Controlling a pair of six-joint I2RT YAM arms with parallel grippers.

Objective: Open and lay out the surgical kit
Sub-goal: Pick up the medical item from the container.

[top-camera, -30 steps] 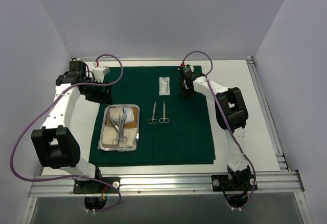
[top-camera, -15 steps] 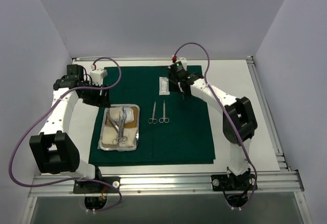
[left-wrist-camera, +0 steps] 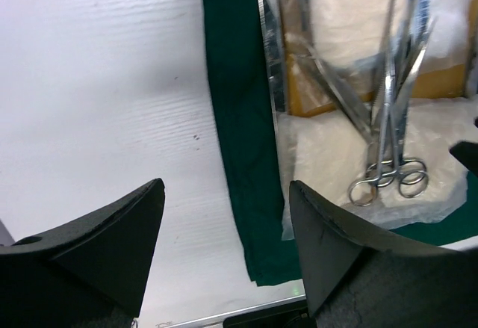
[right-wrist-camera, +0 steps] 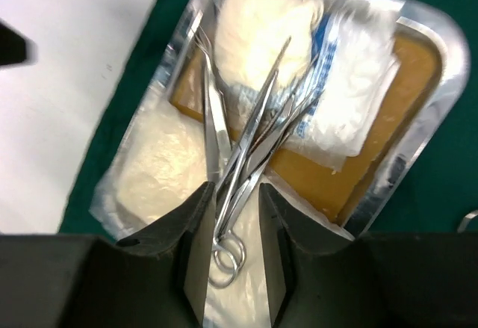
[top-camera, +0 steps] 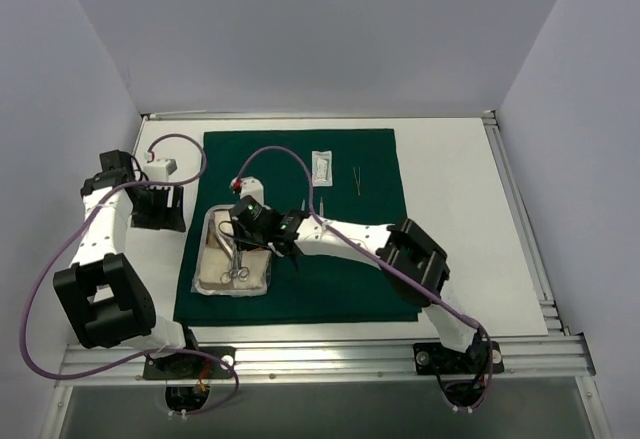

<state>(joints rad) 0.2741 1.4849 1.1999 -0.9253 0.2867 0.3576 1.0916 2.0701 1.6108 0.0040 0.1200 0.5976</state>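
since a second ago the right gripper (top-camera: 247, 237) has been swung from the far right of the green cloth (top-camera: 350, 264) across to the steel tray (top-camera: 209, 251) at the cloth's left. the left gripper (top-camera: 160, 206) has been drawn left, off the cloth and over the white table (top-camera: 460, 209). a thin metal instrument (top-camera: 358, 180) is now uncovered on the far cloth where the right gripper stood, just right of a white packet (top-camera: 321, 166). these two are shown only from above.

from above, the tray's contents are partly hidden by the right arm. in the right wrist view they are seen plainly: gauze packets (right-wrist-camera: 261, 25) on a tan liner (right-wrist-camera: 407, 63), with crossed steel instruments (right-wrist-camera: 250, 137) on top, ring handles at the near end. the right gripper's fingers (right-wrist-camera: 175, 223) are seen narrowly apart with the instrument shanks between them; whether the shanks are pinched cannot be told.

in the left wrist view the left gripper's fingers (left-wrist-camera: 104, 246) are spread wide with nothing between them, above the cloth's left edge, with the tray to the right.
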